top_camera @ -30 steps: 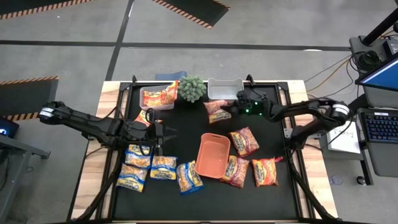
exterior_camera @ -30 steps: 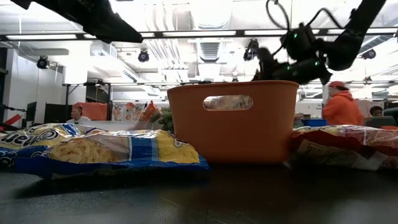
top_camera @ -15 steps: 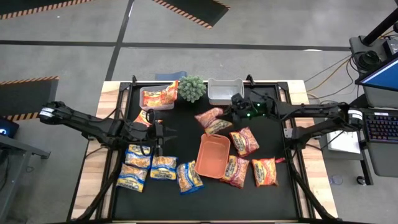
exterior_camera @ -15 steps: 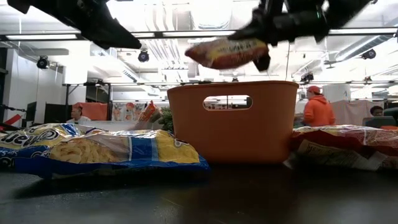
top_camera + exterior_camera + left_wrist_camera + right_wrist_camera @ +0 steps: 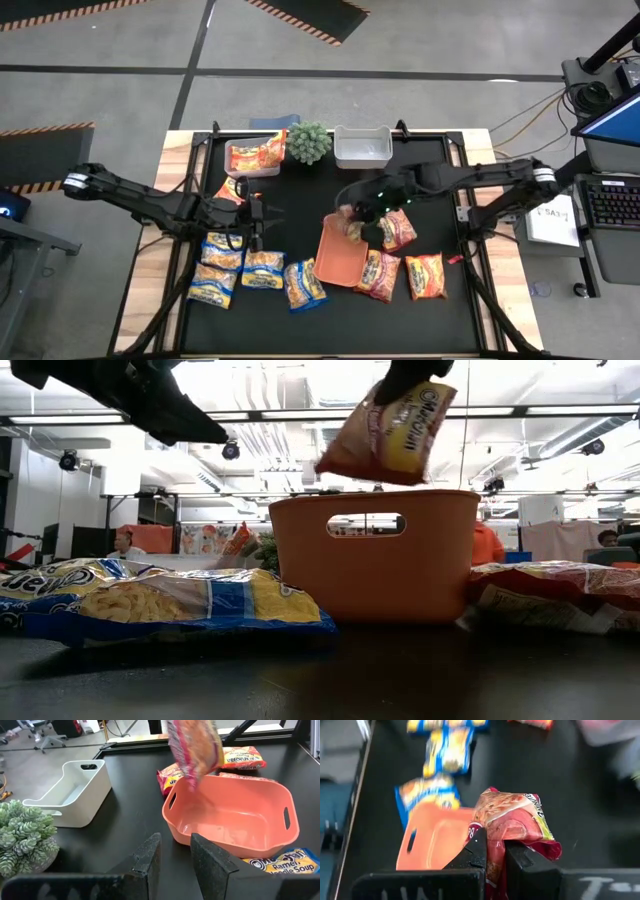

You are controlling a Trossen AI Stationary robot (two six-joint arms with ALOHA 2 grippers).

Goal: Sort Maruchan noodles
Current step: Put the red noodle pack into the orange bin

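My right gripper [image 5: 352, 212] hangs over the far end of the orange tray [image 5: 340, 258], shut on a dark red Maruchan packet [image 5: 390, 430] that dangles above the tray's rim [image 5: 375, 495]. My left gripper [image 5: 268, 218] hovers left of the tray, narrowly open [image 5: 175, 855] with nothing between its fingers. Several yellow-and-blue packets [image 5: 245, 268] lie flat on the mat below it. Three red and orange packets [image 5: 400, 262] lie right of the tray. One packet sits in the clear bin [image 5: 252, 157]. My right gripper pinches one crumpled end of the dark red packet [image 5: 496, 840] between its two fingers. The fingers slant downward from the table's right side. The packet hangs tilted below them, lifted clear of the table and the tray.
A grey bin [image 5: 362, 147] and a small green plant [image 5: 308, 142] stand at the far edge of the black mat. Another orange packet [image 5: 232, 188] lies by the left arm. People move in the room behind the table in the low view.
My right gripper has lifted the dark red packet off the mat near the grey bin and carried it up, toward the near edge and the left, until it is over the orange tray. It has tipped downward, and the packet now hangs instead of lying flat.
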